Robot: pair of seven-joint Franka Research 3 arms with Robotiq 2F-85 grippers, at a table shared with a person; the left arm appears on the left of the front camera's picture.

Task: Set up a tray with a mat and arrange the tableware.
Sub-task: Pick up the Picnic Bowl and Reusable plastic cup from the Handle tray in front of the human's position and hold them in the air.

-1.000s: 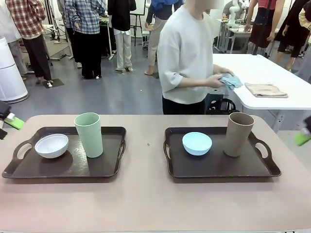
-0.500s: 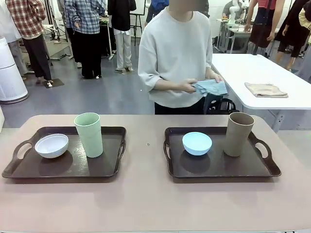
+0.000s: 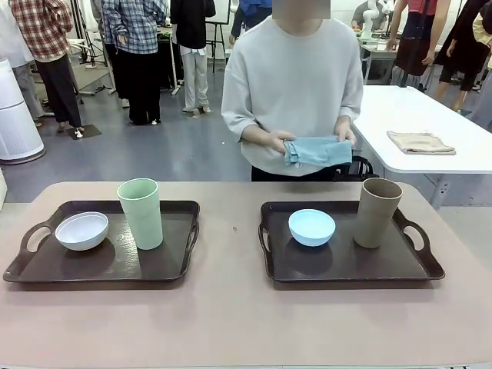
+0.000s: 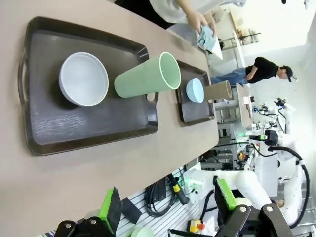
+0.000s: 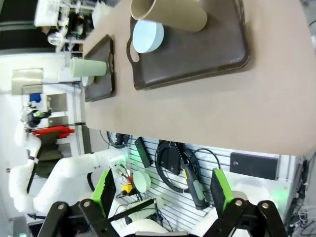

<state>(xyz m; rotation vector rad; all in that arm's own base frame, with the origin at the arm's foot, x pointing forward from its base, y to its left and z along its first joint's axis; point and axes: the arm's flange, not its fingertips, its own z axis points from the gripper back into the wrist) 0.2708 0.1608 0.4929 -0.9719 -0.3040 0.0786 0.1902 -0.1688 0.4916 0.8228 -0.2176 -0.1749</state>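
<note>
At the table's (image 3: pixel 231 323) far edge, 12 o'clock from the robot, a person is standing and holding a folded blue mat (image 3: pixel 318 151). Both hands (image 3: pixel 278 141) are clamped on its ends. The mat is hanging above the table and touching neither tray.

The left tray (image 3: pixel 46 269) is lying at 9 o'clock and the right tray (image 3: pixel 346 265) at 3 o'clock, well apart.
- Left tray: the white bowl (image 3: pixel 81 230) is sitting toward 9 o'clock, and the green tumbler (image 3: pixel 141 214) is standing upright just beside it toward 3 o'clock.
- Right tray: the blue bowl (image 3: pixel 311 227) is sitting toward 9 o'clock, and the tan tumbler (image 3: pixel 377 212) is standing upright toward 3 o'clock, near the handle.
- No mat is lying under either set yet.
- A tan cloth (image 3: pixel 420 142) is lying folded on the side table (image 3: pixel 430 115) at 2 o'clock.

The left gripper (image 4: pixel 168 197) is hanging off the near edge with its jaws wide apart, gripping nothing. The right gripper (image 5: pixel 163 185) is doing the same on its own side.

Handling, as judged:
- The mat is looking soft, light and limp. Taken at one point it would probably sag and unfold, so pinching a folded edge through all the layers seems safest.
- The tumblers are looking like light, stiff, smooth plastic. They are tall, so they are likely to tip. Gripping around mid-body seems better than gripping at the rim.
- The bowls are shallow and light, so the rim is the likely hold, with one finger inside.
- The tableware probably needs lifting off before a mat can go under it.
</note>
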